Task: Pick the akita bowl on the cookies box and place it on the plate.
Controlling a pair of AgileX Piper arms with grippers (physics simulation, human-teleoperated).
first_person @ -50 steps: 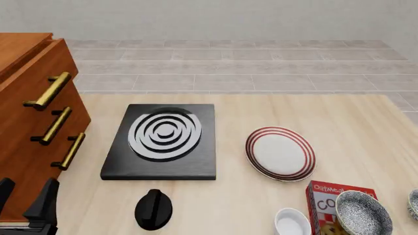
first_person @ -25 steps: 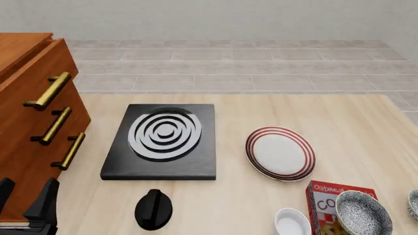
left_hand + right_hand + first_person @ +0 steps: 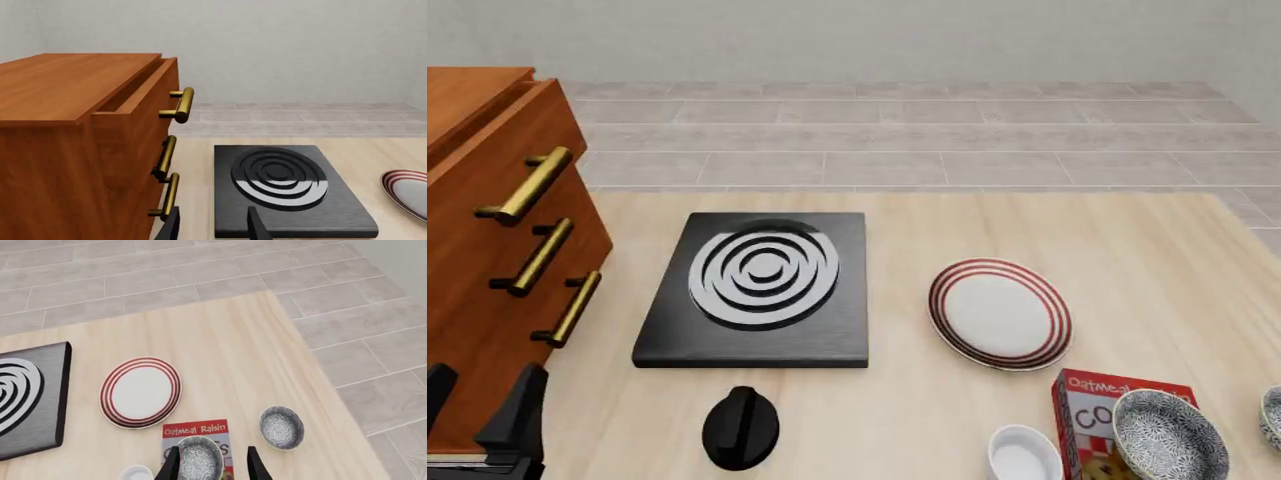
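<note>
The akita bowl (image 3: 1169, 435) (image 3: 198, 457), speckled black and white, sits on the red cookies box (image 3: 1092, 398) (image 3: 195, 430) near the table's front right corner. The plate (image 3: 1001, 313) (image 3: 140, 392) (image 3: 408, 192), white with red rings, lies on the table just beyond the box. My right gripper (image 3: 213, 467) hangs open high above the bowl and box, touching nothing; it does not show in the front view. My left gripper (image 3: 478, 402) (image 3: 213, 230) is open at the front left beside the cabinet, holding nothing.
A second speckled bowl (image 3: 281, 427) (image 3: 1273, 415) rests on the table right of the box. A small white bowl (image 3: 1024, 455) (image 3: 137, 473) stands left of it. A black stove burner (image 3: 761, 285) with knob (image 3: 741, 427) lies mid-left. A wooden drawer cabinet (image 3: 494, 260) fills the left.
</note>
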